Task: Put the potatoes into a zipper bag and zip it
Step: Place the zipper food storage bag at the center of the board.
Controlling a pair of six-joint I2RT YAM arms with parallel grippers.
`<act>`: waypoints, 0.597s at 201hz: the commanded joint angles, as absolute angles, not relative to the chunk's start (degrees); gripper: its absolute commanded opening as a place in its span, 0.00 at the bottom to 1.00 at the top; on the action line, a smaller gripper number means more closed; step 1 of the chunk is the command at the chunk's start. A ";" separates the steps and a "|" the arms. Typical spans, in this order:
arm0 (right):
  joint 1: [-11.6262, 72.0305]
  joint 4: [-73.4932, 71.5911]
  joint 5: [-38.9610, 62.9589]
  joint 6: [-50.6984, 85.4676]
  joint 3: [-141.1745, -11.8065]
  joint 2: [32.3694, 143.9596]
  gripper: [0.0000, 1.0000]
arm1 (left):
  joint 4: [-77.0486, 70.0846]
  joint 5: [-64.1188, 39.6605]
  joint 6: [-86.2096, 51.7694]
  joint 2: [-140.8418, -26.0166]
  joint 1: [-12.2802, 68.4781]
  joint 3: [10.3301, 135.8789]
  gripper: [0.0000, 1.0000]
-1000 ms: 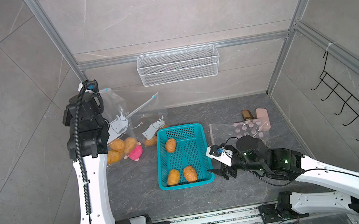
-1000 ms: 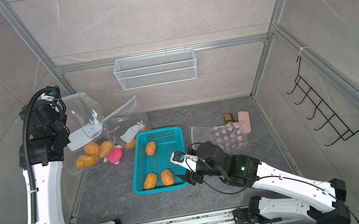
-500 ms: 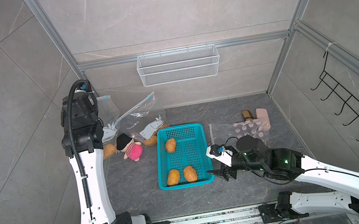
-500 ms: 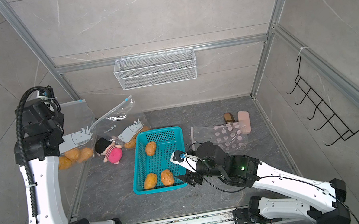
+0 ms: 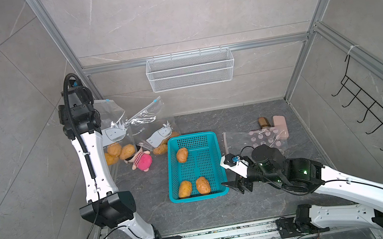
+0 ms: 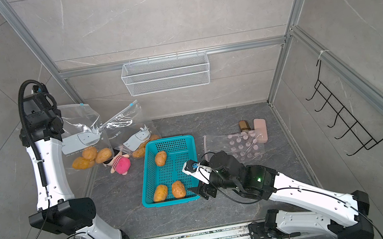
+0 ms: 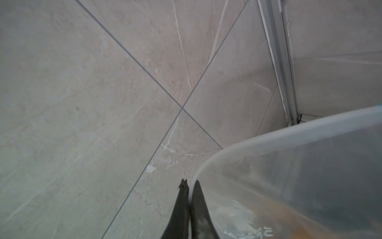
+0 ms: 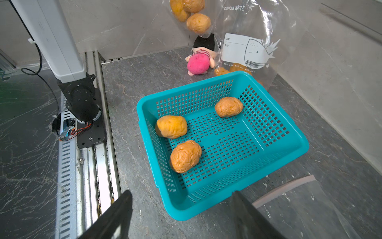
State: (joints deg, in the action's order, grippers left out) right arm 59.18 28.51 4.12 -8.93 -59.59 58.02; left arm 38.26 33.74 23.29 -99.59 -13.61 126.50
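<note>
My left gripper [image 7: 190, 183] is shut on the rim of a clear zipper bag [image 5: 109, 117] [image 7: 289, 175], holding it up at the back left; in both top views the wrist hides the jaws. Three potatoes [image 5: 119, 152] [image 6: 89, 157] hang in its bottom. A second whale-print bag [image 5: 154, 128] [image 8: 258, 31] leans behind the teal basket [image 5: 189, 140] with potatoes [image 5: 163, 148] inside. Three potatoes lie in the basket [image 8: 289, 144]: two near [image 8: 171, 126] [image 8: 185, 156], one far [image 8: 228, 107]. My right gripper [image 5: 234, 183] [image 8: 180, 193] hangs open and empty at the basket's near right corner.
A pink plush doll [image 5: 140, 159] lies between the two bags. A flat dotted clear bag [image 5: 261, 137], a brown bottle [image 5: 263, 121] and a pink block [image 5: 279, 123] sit at the back right. A wire shelf [image 5: 190, 69] hangs on the back wall, a hook rack [image 5: 378, 108] on the right wall.
My left arm has swung toward the left wall and back a little, carrying the held bag and its potatoes along. The right arm has stayed put.
</note>
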 commanded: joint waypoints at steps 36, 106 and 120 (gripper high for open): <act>59.11 29.25 3.44 -7.57 -60.80 59.06 0.75 | 18.47 31.01 29.59 -100.70 -6.45 131.89 0.00; 59.11 30.53 2.64 -7.65 -61.39 60.36 0.75 | -0.95 34.27 37.10 -102.03 -4.28 133.58 0.00; 59.13 30.88 2.72 -7.69 -61.59 60.56 0.75 | 1.52 31.84 32.35 -102.22 -4.39 134.47 0.00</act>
